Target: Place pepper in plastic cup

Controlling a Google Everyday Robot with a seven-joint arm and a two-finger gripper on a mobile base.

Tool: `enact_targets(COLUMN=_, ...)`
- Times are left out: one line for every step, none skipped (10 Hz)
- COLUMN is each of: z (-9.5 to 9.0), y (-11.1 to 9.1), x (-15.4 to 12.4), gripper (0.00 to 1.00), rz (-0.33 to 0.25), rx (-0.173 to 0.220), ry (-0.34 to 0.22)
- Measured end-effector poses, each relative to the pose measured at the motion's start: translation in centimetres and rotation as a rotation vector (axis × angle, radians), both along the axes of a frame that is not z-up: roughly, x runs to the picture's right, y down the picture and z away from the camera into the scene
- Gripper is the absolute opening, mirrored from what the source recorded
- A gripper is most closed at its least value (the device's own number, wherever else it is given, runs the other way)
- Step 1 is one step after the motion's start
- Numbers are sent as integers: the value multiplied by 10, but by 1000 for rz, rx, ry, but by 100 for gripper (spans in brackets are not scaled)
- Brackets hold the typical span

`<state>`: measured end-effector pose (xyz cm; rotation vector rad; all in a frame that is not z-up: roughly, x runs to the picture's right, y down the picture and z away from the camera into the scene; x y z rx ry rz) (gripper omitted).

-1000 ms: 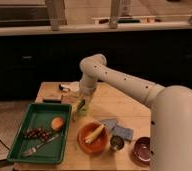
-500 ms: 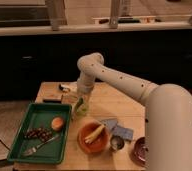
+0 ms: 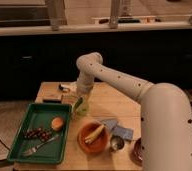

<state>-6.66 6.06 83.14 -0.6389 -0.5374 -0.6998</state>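
The gripper [image 3: 82, 100] is hanging directly over the plastic cup [image 3: 81, 107], at the end of the white arm [image 3: 119, 82] that is reaching in from 4 o'clock. Whether the fingers are spread or closed cannot be told; they are merging with the cup's rim. A green sliver, apparently the pepper [image 3: 78, 104], is showing at the cup's mouth, but whether it is resting inside or is gripped cannot be told. The cup is standing upright on the wooden surface [image 3: 114, 102], just beside the green tray [image 3: 25, 155] at the tray's 2 o'clock corner. The tray is carrying an orange piece [image 3: 57, 123], dark grapes [image 3: 37, 134] and a fork [image 3: 38, 146]. At 5 o'clock from the cup, an orange bowl [image 3: 84, 145] is holding pale yellow sticks [image 3: 95, 133]. Beside it a small metal cup [image 3: 117, 144] is sitting. The arm's bulky base is covering the surface's right side.
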Motion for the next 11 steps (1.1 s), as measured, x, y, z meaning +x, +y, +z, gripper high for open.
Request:
enact_targets(z=1, y=1, x=-1, gripper=80, rz=-1, rx=-3, ry=-2)
enact_targets(z=2, y=2, x=-1, gripper=80, rz=-1, rx=-5, ry=-3)
enact_targets(z=3, y=3, x=0, gripper=80, rz=-1, rx=-7, ry=-4)
enact_targets(z=3, y=4, x=0, gripper=80, rz=-2, rx=-9, ry=-5)
enact_targets(z=4, y=5, x=0, gripper=80, rz=-3, rx=-10, ry=-6)
enact_targets(z=4, y=5, x=1, gripper=80, rz=-3, rx=-11, ry=-7)
enact_targets(z=3, y=5, x=2, gripper=80, rz=-2, rx=-11, ry=-7)
enact_targets(z=3, y=4, x=3, gripper=80, rz=2, rx=-6, ry=-8)
enact_targets(z=2, y=2, x=4, gripper=80, rz=4, rx=0, ry=-10)
enact_targets(z=1, y=1, x=4, gripper=80, rz=1, rx=4, ry=-7)
enact_targets(z=0, y=-1, x=4, gripper=80, rz=-2, rx=11, ry=-5)
